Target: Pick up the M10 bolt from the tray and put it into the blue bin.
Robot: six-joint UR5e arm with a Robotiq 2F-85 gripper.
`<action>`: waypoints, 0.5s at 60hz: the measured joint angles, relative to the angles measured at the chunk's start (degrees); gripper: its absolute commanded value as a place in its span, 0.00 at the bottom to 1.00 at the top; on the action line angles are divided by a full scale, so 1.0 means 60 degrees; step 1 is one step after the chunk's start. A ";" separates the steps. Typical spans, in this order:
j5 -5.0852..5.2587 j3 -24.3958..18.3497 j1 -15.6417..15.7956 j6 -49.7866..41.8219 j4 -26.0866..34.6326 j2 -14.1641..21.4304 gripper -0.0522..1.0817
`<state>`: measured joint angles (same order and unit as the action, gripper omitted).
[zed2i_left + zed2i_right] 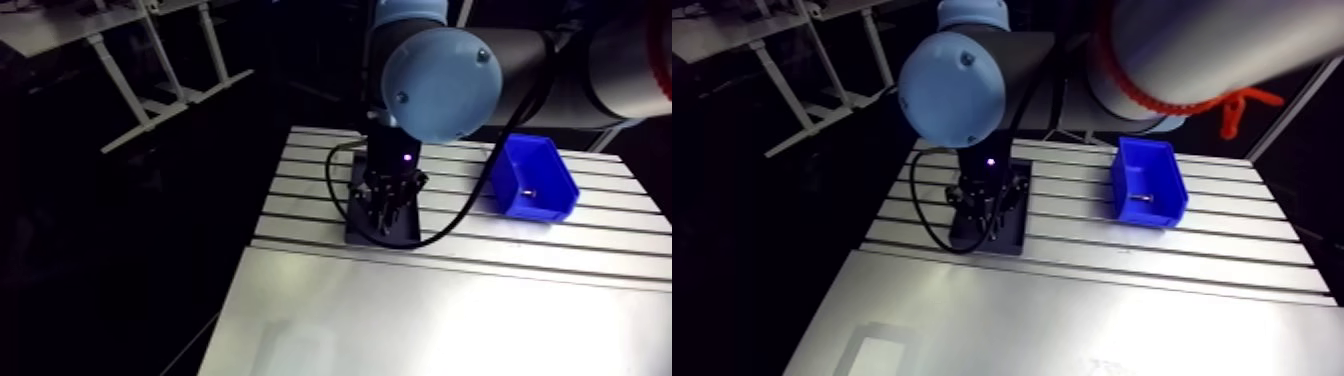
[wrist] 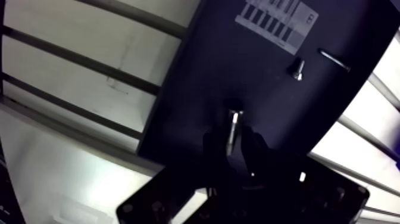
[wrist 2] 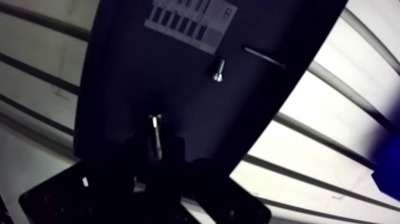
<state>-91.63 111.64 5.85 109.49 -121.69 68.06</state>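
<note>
The desk [image 1: 450, 320] is the biggest thing under me, slotted aluminium with dark grooves running across its far half and a smooth bare sheet on the near half. On the grooved part lies the tray [image 2: 196, 89], a flat dark panel set across several slots near the desk's one side. Well apart from it, toward the other side of the same grooved stretch, stands the blue bin [image 1: 535, 210], open at the top, with one small pale thing [image 1: 528, 193] lying on its floor that I cannot make out.

My gripper [image 2: 233, 143] is down on the tray, pointing straight at it from above in the arm view. In the wrist view it is narrow, closed on the M10 bolt [image 2: 233, 122]: the two dark fingers [image 2: 213, 148] sit tight on either side of the shiny shank, and the dark head points away from me, ahead of the fingertips. The bolt is low over the tray; whether it rests on the surface I cannot tell.

Further ahead of my gripper, at the tray's far end, a pale label [image 2: 277, 21] carries a row of dark bars. Between that label and the bolt lie two loose pieces, near one another but not touching: a thin long pin [image 2: 333, 59] lying aslant near the tray's edge, and a short stubby screw [image 2: 297, 70] just beside it
</note>
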 measured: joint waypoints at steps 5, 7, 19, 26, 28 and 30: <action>0.0000 0.0002 0.0004 -0.0002 0.0000 0.0001 0.68; 0.0000 0.0005 0.0005 -0.0002 0.0000 0.0000 0.68; 0.0000 0.0015 0.0007 -0.0002 0.0000 0.0000 0.72; 0.0000 0.0017 0.0007 -0.0003 0.0000 0.0000 0.72; 0.0001 0.0017 0.0007 -0.0004 0.0000 -0.0001 0.72; 0.0000 0.0018 0.0007 -0.0003 0.0000 -0.0003 0.72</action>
<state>-91.63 111.75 5.89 109.47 -121.69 68.04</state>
